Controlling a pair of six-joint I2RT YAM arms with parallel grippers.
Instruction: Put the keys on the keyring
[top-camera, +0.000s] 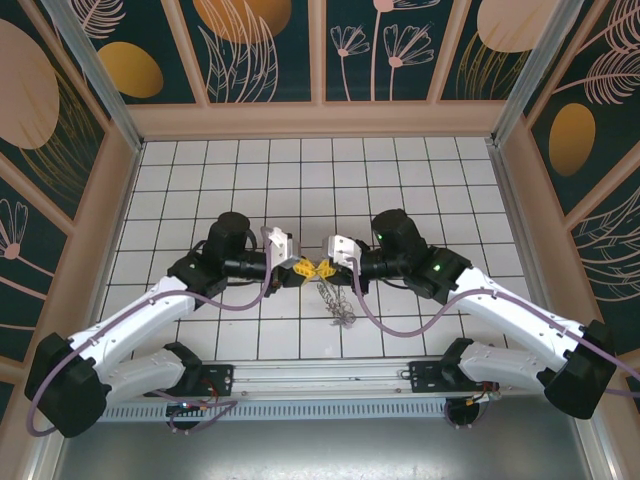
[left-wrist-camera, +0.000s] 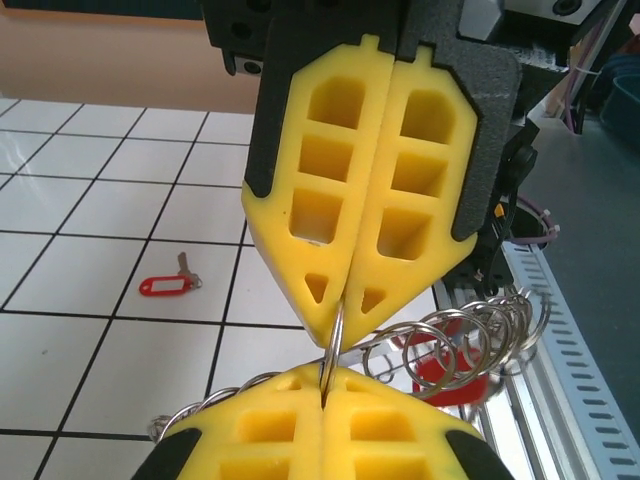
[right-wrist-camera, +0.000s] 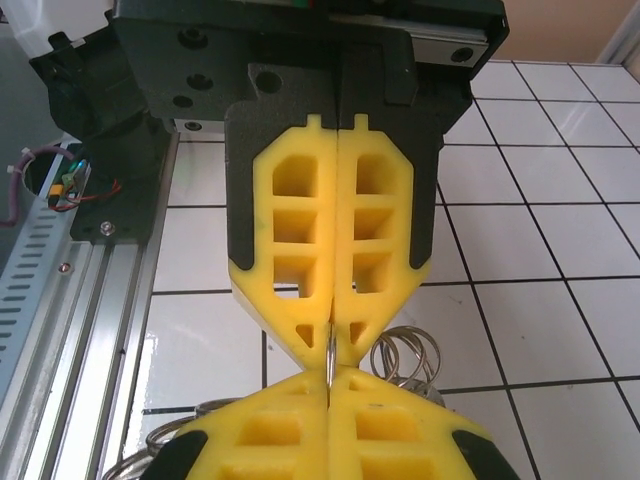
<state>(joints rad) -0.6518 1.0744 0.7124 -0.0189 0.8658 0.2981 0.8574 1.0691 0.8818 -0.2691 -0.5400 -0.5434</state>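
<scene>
My two grippers meet tip to tip above the middle of the tiled floor. The left gripper and the right gripper are both shut on one thin silver loop of the keyring. It is pinched edge-on between the yellow pads. The rest of the keyring, a tangle of silvery loops, hangs below and beside the grippers. One key with a red plastic head lies flat on a tile, apart from both grippers. Another red piece shows behind the loops.
The metal mounting rail runs along the near edge, under the arms. Wooden walls close in the white tiled floor at the back and sides. Purple cables loop off both arms.
</scene>
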